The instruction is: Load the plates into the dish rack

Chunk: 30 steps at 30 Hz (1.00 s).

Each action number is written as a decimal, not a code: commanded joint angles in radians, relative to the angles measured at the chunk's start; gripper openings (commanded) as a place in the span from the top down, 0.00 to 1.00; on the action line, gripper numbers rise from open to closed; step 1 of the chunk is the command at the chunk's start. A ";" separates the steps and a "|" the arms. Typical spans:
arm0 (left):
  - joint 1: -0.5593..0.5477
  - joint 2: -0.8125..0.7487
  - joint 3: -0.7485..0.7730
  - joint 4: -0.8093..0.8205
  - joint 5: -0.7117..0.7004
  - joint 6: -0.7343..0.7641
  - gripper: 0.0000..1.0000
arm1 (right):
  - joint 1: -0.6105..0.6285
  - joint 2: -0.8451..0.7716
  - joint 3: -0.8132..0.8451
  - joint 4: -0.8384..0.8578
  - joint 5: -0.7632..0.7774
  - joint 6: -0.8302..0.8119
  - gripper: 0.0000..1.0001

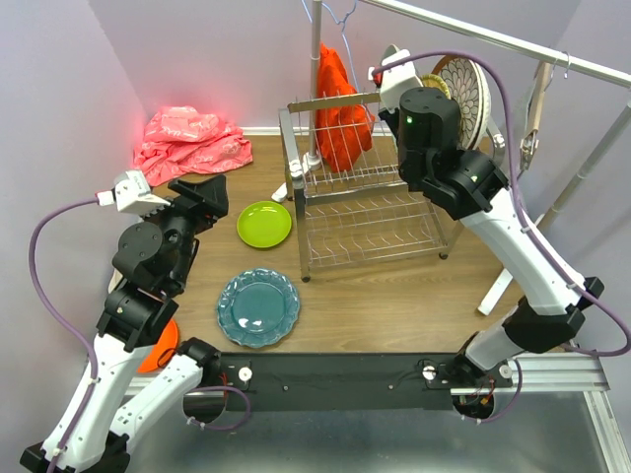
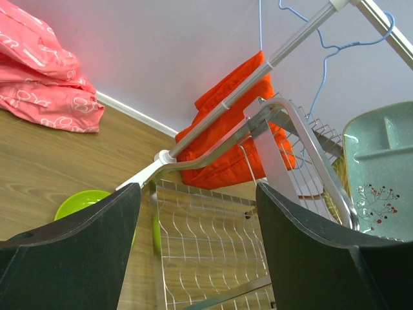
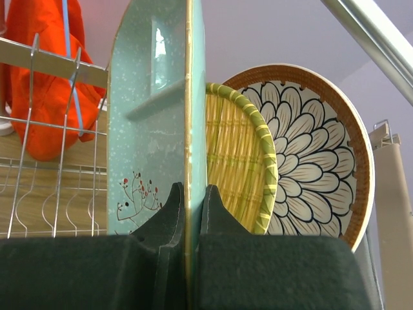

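The two-tier chrome wire dish rack (image 1: 365, 202) stands at the back of the table (image 1: 394, 296). At its right end three plates stand on edge in a row: a mint divided tray (image 3: 151, 129) with a red-berry sprig, pinched at its rim by the right gripper (image 3: 191, 203), then a woven-yellow plate (image 3: 239, 161), then a white petal-patterned plate (image 3: 313, 155) with a brown rim. A lime green plate (image 1: 264, 224) and a teal scalloped plate (image 1: 258, 306) lie flat and apart before the rack's left side, and an orange plate (image 1: 163, 347) shows partly at the near left.

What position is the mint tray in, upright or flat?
Upright on edge: the mint tray stands vertical beside the woven plate, with the right tool shut on its rim.
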 commanded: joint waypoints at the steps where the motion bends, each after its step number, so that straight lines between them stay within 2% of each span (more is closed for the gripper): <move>1: 0.004 -0.011 -0.012 0.004 -0.045 0.000 0.19 | -0.009 0.012 0.079 0.091 0.074 -0.007 1.00; 12: 0.004 -0.017 -0.015 0.003 -0.057 0.023 0.19 | -0.011 0.045 0.102 0.091 0.084 0.016 1.00; 30: 0.004 -0.028 -0.025 -0.002 -0.066 0.026 0.19 | -0.012 0.020 0.027 0.082 0.077 0.055 0.96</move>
